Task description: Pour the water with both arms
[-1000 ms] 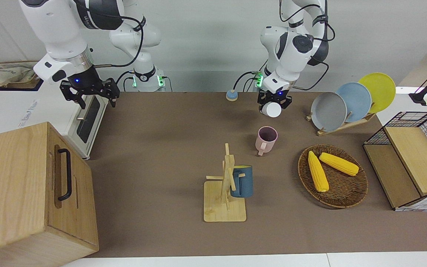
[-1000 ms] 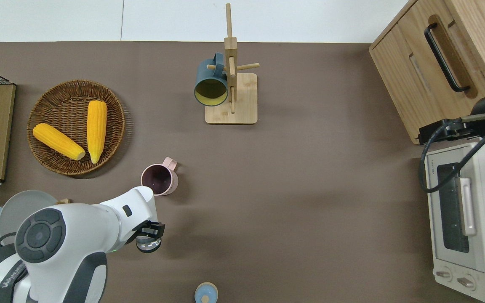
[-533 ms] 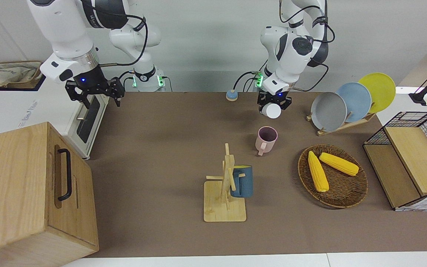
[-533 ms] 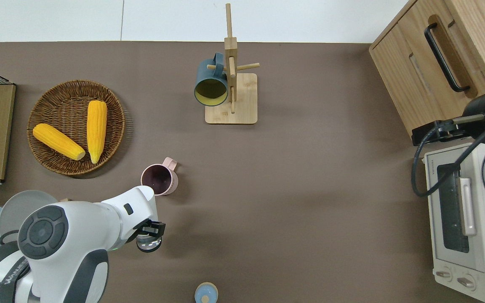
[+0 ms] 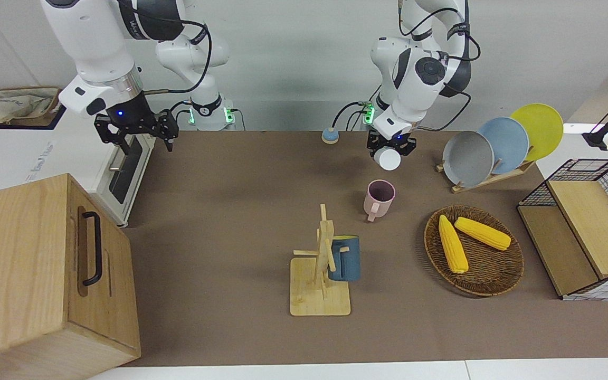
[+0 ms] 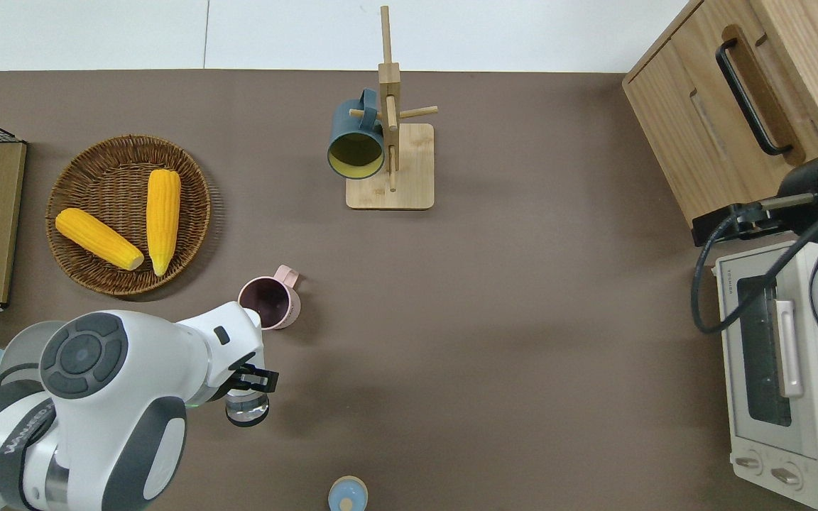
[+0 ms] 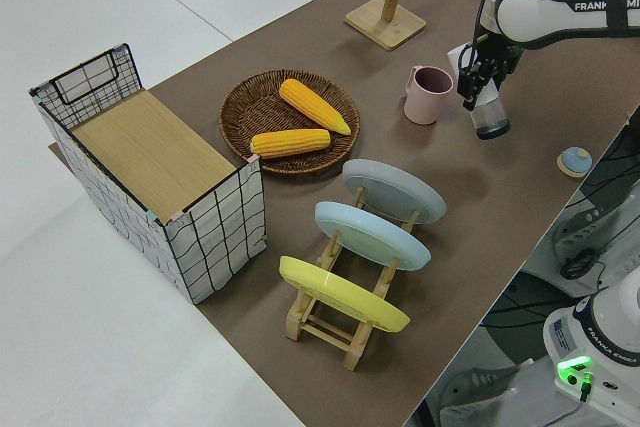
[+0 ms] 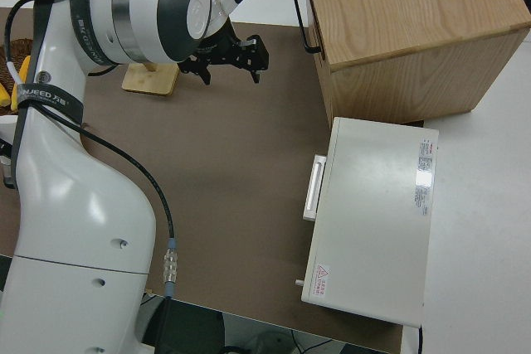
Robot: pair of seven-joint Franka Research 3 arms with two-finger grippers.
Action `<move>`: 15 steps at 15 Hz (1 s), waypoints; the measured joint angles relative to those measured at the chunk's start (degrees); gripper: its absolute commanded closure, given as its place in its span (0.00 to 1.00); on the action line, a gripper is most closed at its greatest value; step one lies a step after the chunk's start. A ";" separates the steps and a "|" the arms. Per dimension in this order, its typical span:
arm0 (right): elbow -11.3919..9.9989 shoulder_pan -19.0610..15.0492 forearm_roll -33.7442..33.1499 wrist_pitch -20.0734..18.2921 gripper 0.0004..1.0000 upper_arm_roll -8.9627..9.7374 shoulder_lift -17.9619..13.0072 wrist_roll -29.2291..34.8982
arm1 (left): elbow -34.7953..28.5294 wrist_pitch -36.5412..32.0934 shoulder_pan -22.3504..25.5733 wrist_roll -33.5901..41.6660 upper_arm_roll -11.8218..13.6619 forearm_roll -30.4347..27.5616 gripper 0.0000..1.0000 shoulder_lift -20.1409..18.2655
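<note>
Left gripper (image 5: 390, 150), clamped on a clear bottle (image 6: 246, 409), is still beside the pink mug (image 5: 379, 198); whether it has poured can't be seen. Right gripper (image 5: 136, 130), fingers apart, stays by the oven (image 6: 782, 369).

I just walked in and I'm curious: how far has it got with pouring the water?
Done: a blue cap lies on the table, so the bottle looks opened. In hand: the left gripper holds the bottle roughly upright over bare table, not over the pink mug. The right gripper hangs open and empty. Left: I can't tell if the mug holds water; if not, the pour remains.
</note>
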 measured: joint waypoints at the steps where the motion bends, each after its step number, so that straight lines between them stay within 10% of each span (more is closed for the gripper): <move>1: 0.00 0.00 0.02 0.00 0.01 0.08 0.00 0.00 | 0.54 -0.28 0.00 -0.15 0.00 0.06 1.00 0.57; 15: 0.00 0.00 0.03 0.00 0.01 0.25 0.00 0.00 | 1.40 -2.01 0.00 -1.87 0.22 0.15 1.00 1.59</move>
